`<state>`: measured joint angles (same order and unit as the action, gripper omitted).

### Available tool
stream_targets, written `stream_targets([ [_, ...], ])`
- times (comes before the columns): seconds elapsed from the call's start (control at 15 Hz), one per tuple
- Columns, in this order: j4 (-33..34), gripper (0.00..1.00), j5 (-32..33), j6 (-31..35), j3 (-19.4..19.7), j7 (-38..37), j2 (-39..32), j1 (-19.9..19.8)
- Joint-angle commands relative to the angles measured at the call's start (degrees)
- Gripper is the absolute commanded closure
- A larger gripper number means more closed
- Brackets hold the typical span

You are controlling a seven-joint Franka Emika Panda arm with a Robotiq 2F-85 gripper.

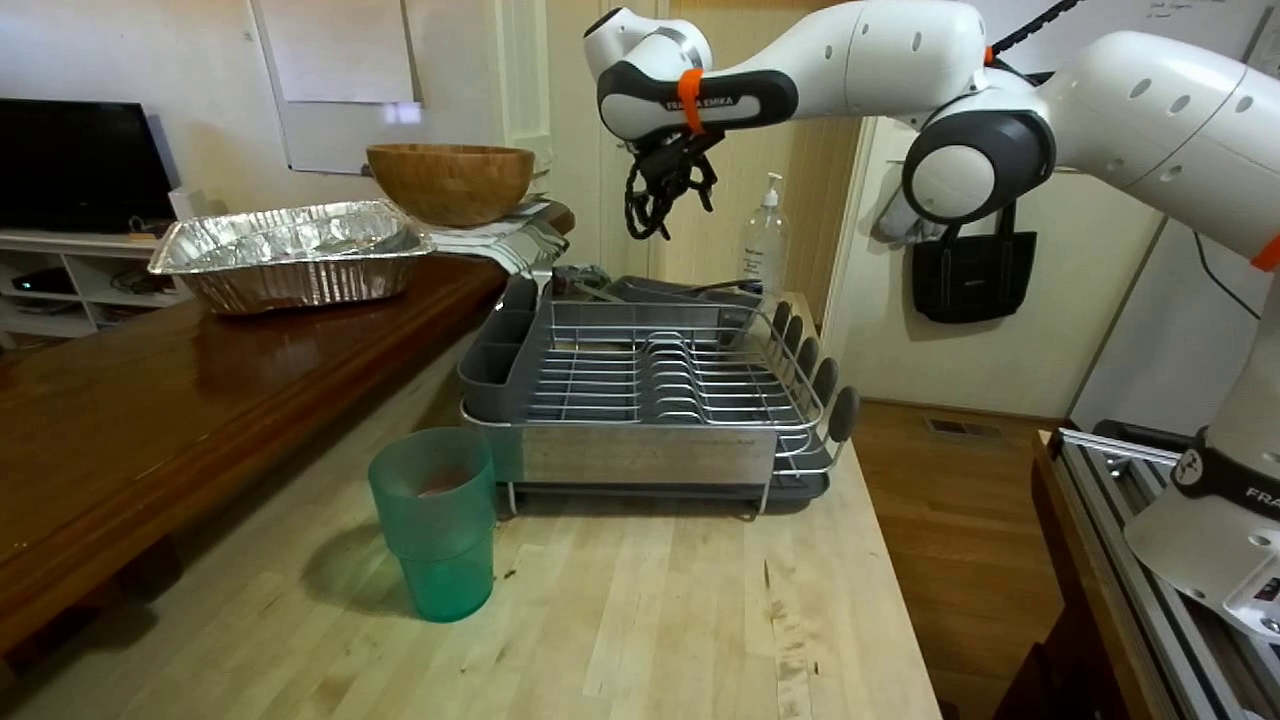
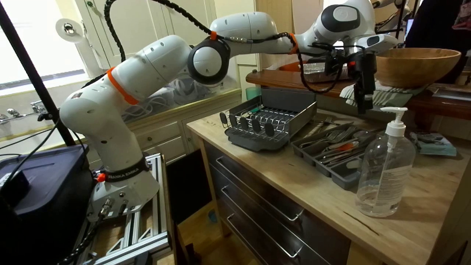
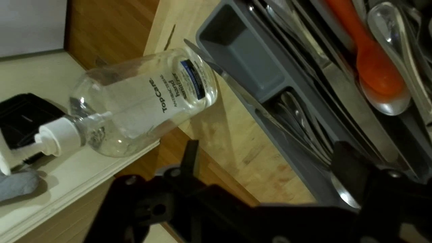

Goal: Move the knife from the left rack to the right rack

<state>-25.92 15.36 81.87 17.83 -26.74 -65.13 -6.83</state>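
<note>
A silvery-grey metal table knife (image 3: pixel 359 109) lay among other cutlery (image 3: pixel 379 72) in a grey plastic compartmented tray (image 3: pixel 253 64), and was the likeliest match for the task's knife. From the black two-fingered gripper (image 3: pixel 269 152) it lay below and off toward the right-hand jaw in the wrist view, its long axis slanting from upper left to lower right, oblique to the line from jaw to jaw. The jaws were spread wide, holding nothing, above the tray. The coming reach seemed to turn on that offset: it would call for a shift toward the knife, some turning, then a descent. A clear plastic pump bottle (image 3: pixel 141 98) of hand sanitizer stood just beside the tray on the pale wooden table (image 1: pixel 650 620). Well apart from the gripper, a row of dark rounded upright dividers (image 2: pixel 244 123), the right rack, edged the grey wire dish drainer (image 1: pixel 650 455). In an exterior view a small bright metal shape (image 1: pixel 542 278) at the drainer's far corner might have been the left rack, but was too small to tell, or to show any knife in it. That view hid most of the tray behind the drainer; in the wrist view a dark jaw covered cutlery near the knife's lower end.
</note>
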Motion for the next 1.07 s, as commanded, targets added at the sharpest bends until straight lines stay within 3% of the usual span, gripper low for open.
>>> stream_targets([
  [0.0, -0.7, 0.00, 0.1, -4.8, 0.3, -3.5, 0.0, -1.0],
  [0.13, 1.1, 0.00, -0.3, -4.8, -0.4, -1.0, -1.8, -2.7],
  [0.47, 0.8, 0.00, 0.6, -4.2, -2.1, 15.0, -4.5, -5.7],
  [1.0, 1.0, 0.00, 4.4, -5.1, -0.3, 25.5, -8.8, -6.1],
])
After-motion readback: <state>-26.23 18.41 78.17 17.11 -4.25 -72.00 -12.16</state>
